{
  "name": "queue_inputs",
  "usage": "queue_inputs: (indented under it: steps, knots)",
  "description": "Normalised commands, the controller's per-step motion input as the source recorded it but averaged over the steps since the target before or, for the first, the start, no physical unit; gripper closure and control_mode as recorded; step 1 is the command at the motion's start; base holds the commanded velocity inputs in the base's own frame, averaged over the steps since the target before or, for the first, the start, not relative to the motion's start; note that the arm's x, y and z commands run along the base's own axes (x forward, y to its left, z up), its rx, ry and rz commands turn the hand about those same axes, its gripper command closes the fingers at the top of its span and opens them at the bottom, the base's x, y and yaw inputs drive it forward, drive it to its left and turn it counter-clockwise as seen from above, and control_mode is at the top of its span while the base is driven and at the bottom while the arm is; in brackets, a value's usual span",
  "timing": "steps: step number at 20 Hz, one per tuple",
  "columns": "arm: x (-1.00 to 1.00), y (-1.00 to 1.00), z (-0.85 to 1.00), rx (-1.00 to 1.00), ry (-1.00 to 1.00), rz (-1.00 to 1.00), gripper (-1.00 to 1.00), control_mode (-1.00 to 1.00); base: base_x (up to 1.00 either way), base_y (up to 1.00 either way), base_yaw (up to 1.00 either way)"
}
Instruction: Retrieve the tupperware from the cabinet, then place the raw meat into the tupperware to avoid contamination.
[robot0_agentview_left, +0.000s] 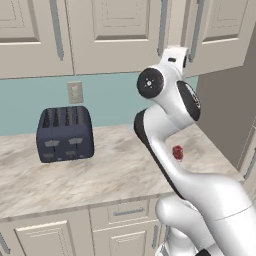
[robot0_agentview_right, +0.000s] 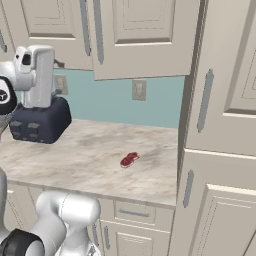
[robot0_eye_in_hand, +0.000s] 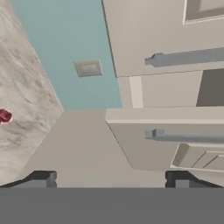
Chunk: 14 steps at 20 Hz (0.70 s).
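Gripper (robot0_eye_in_hand: 112, 178) raised before partly open cabinet (robot0_agentview_left: 115, 30).
Jaws spread wide, nothing held; raw meat (robot0_agentview_right: 129, 159) left on counter (robot0_agentview_right: 75, 160).

Toaster (robot0_agentview_left: 65, 134) on counter (robot0_agentview_left: 100, 175), left, against the back wall. Raw meat (robot0_agentview_right: 129, 159) lies right of it, well apart. Cabinet (robot0_agentview_right: 135, 35) hangs above.

Two base views looking forward and down across the same desk (robot0_agentview_left: 100, 175) from left and right; hand view rolled sideways, close to the cabinet (robot0_eye_in_hand: 175, 35).
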Motion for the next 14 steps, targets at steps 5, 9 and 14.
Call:
queue_inputs:
  steps: [5,9,14]
  knots:
    - [0.16,-0.08,0.00,-0.02,-0.01,-0.05,-1.00,-1.00,0.00,0.00,0.00]
    - [0.17,-0.09,0.00,-0.01,0.00,-0.06,-1.00,-1.00,0.00,0.00,0.00]
    - [0.27,-0.06,0.00,-0.02,0.00,-0.05,-1.00,-1.00,0.00,0.00,0.00]
